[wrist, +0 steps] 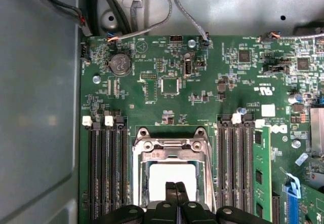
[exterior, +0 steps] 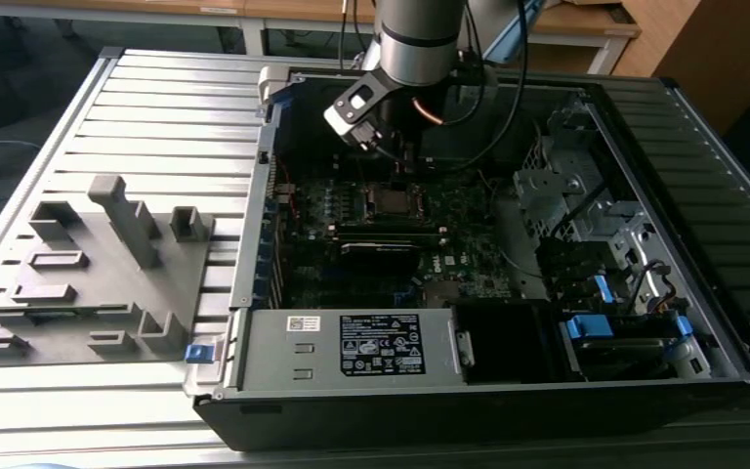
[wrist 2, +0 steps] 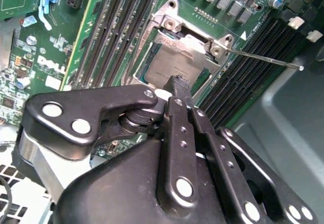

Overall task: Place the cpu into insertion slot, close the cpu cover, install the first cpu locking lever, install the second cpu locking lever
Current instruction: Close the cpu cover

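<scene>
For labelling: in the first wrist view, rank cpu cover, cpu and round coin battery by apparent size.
1. cpu cover
2. cpu, lower edge behind the gripper
3. coin battery, clearly smallest

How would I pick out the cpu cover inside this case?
Look inside the open computer case at the green motherboard, between the two banks of long black memory slots. The cpu cover is the shiny silver square frame there; unlike its neighbours, its cut-out middle shows the pale cpu.

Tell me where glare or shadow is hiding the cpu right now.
First wrist view: glare washes the cpu top out to white. Second wrist view: it reads grey with mild sheen. Exterior view: the case interior sits in shadow, the insertion slot dim.
</scene>
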{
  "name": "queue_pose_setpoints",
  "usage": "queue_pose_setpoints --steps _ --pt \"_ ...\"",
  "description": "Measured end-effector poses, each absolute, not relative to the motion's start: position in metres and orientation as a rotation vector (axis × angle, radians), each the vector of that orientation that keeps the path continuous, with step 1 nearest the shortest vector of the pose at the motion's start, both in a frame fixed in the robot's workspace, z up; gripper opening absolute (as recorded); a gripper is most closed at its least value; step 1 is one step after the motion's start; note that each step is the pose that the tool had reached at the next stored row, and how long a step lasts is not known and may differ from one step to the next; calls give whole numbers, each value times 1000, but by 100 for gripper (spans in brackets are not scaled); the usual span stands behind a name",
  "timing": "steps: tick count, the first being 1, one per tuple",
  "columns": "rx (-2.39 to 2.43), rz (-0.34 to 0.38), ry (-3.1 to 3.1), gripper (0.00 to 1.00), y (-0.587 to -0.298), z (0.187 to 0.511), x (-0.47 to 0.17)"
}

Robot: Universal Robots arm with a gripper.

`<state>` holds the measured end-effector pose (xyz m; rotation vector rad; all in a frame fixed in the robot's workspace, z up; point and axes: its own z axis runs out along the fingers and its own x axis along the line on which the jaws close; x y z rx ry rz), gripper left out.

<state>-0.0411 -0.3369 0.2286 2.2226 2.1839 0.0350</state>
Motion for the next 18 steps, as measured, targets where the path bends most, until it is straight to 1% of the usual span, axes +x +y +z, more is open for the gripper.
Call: queue_pose_setpoints --steps 18 --pt "2211 35 2196 11 -337 229 -41"
